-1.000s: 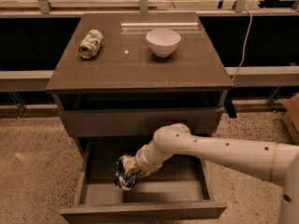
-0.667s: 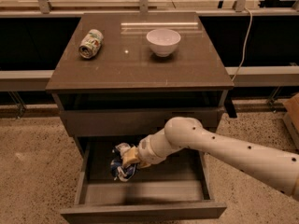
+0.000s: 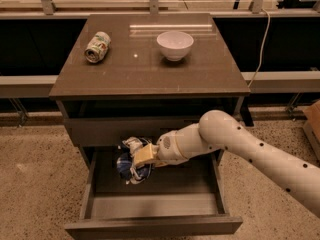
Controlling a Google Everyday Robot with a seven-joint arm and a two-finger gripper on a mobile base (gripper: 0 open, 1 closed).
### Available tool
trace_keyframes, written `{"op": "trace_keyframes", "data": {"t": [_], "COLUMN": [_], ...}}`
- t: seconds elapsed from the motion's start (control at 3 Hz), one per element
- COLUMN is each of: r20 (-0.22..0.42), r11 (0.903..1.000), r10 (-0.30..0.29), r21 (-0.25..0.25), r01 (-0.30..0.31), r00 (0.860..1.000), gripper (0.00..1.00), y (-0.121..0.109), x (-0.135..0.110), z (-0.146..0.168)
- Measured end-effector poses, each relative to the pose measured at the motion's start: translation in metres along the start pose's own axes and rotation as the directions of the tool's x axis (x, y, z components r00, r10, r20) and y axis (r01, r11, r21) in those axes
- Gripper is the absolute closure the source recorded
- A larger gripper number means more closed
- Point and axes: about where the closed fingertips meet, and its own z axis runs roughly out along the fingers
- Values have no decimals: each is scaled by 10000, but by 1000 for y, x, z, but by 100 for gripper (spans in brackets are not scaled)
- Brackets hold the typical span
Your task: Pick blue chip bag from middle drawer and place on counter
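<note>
The blue chip bag (image 3: 131,161), crinkled dark blue with white-silver patches, hangs in my gripper (image 3: 136,158), lifted above the pale floor of the open middle drawer (image 3: 150,209). The gripper's tan fingers are shut on the bag, at the left side of the drawer opening, just under the closed upper drawer front. My white arm (image 3: 250,149) reaches in from the right. The glossy grey-brown counter (image 3: 150,69) lies above.
A green-and-white can (image 3: 97,46) lies on its side at the counter's back left. A white bowl (image 3: 175,45) stands at the back middle. A closed drawer front (image 3: 125,130) sits above the open drawer. A speckled floor surrounds the cabinet.
The gripper has risen from the drawer floor with the bag in it and moved almost straight up. The arm has swung higher.
</note>
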Motion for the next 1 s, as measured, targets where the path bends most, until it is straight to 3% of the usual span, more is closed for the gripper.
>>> {"op": "trace_keyframes", "data": {"t": [0.33,0.67,1.0], "r20": [-159,-350,-481], "r11": [9953,9881,9803], "r10": [-686,-1331,-1946], "r21": [677,736,237], "r01": [695,1353,1959], "r00": [9975,9905,9797], "gripper": [100,100,100], "y": [-30,-61,-103], "x": [11,28,57], "z": [-32,-64,-101]}}
